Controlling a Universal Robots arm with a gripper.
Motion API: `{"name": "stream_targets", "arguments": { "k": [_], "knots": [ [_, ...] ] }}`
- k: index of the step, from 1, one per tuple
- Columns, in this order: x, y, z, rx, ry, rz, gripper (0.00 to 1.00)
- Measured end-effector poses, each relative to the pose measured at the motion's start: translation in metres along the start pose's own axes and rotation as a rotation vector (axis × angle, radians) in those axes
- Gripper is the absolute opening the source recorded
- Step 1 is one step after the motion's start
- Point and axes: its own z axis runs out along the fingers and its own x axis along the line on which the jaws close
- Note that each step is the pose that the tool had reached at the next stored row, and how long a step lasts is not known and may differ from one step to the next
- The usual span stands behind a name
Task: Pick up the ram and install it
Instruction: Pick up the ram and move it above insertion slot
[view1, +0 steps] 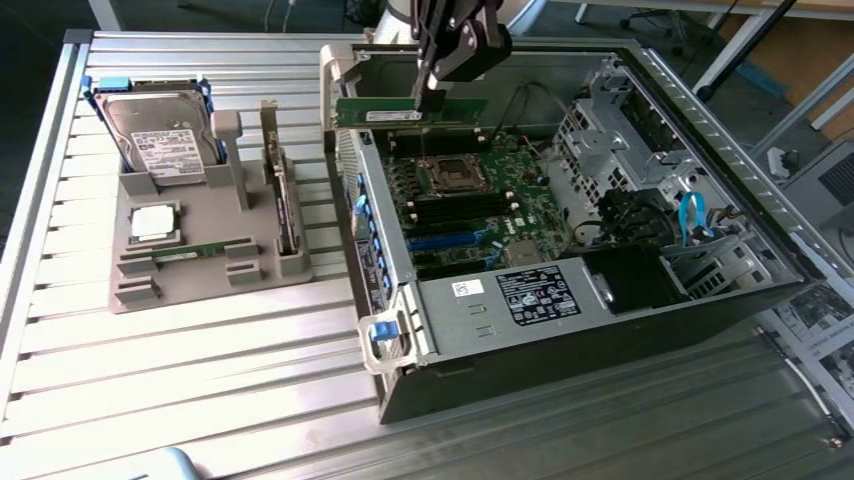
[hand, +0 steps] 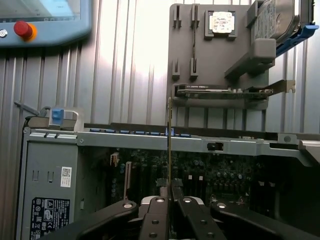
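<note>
Exterior view: gripper (view1: 434, 103) is clenched on the ram (view1: 380, 113), pinching the middle of its upper long edge. The stick hangs level over the far side of the open computer case (view1: 721, 140), above the motherboard (view1: 494, 190), not seated.

Wrist view: ram (hand: 169, 140) shows edge-on as a thin line running out from between the fingers (hand: 152, 220).

Handling, by my judgement: light, stiff, thin, fragile. It would flex or crack under side load. Best held by the flat faces at mid-length, off the contact edge, as it is now.

Counts: two rams, one gripper, one case. On the grey holder (view1: 200, 290) there is one hard drive (view1: 160, 140), one processor chip (view1: 154, 222), one ram and one upright card (view1: 280, 200).
</note>
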Motion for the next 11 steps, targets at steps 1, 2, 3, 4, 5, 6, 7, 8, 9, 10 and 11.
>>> {"name": "stream_targets", "arguments": {
  "k": [1, 2, 3, 4, 5, 6, 7, 8, 9, 10, 11],
  "knots": [
    [0.000, -0.0011, -0.0001, -0.0001, 0.0000, 0.000, 0.13],
    [0.000, -0.0027, -0.0003, -0.0004, 0.0000, 0.000, 0.13],
    [0.000, -0.0037, -0.0003, -0.0006, 0.0000, 0.000, 0.13],
    [0.000, -0.0048, -0.0004, -0.0007, 0.0000, 0.000, 0.13],
    [0.000, -0.0061, -0.0005, -0.0009, 0.0000, 0.000, 0.13],
    [0.000, -0.0079, -0.0007, -0.0011, 0.0000, 0.000, 0.13],
    [0.001, -0.0093, -0.0008, -0.0013, -0.0001, 0.000, 0.13],
    [0.001, -0.0106, -0.0009, -0.0016, -0.0001, 0.000, 0.13],
    [0.001, -0.0123, -0.0011, -0.0018, -0.0001, 0.000, 0.13],
    [0.001, -0.0134, -0.0012, -0.0021, -0.0001, 0.000, 0.13],
    [0.001, -0.0149, -0.0013, -0.0023, -0.0001, 0.000, 0.13]
  ]
}}
